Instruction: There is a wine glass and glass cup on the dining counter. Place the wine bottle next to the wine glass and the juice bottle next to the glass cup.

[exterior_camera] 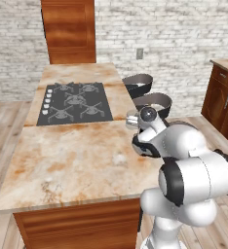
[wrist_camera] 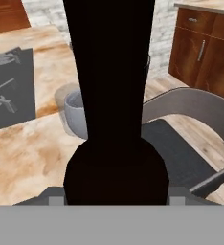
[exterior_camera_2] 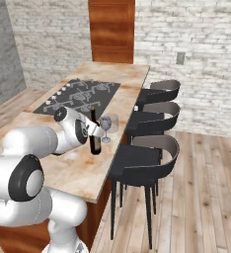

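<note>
The gripper (exterior_camera_2: 91,129) is clamping the wine bottle (exterior_camera_2: 94,136), which is standing on the counter (exterior_camera_2: 83,173) just beside the wine glass (exterior_camera_2: 105,127), at its 8 o'clock. Wine placement is nearing completion; release and the juice bottle are remaining.

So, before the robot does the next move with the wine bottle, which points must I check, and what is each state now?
1. End effector closed on the wine bottle: ok, the bottle sits between the fingers in the hand view.
2. Bottle upright: ok.
3. Bottle base resting on the dining counter: cannot tell.
4. Bottle beside the wine glass: ok, close on its left in the right base view.
5. Bottle apart from the glass cup: ok, the cup stands behind it.
6. Juice bottle placed by the cup: cannot tell.
</note>
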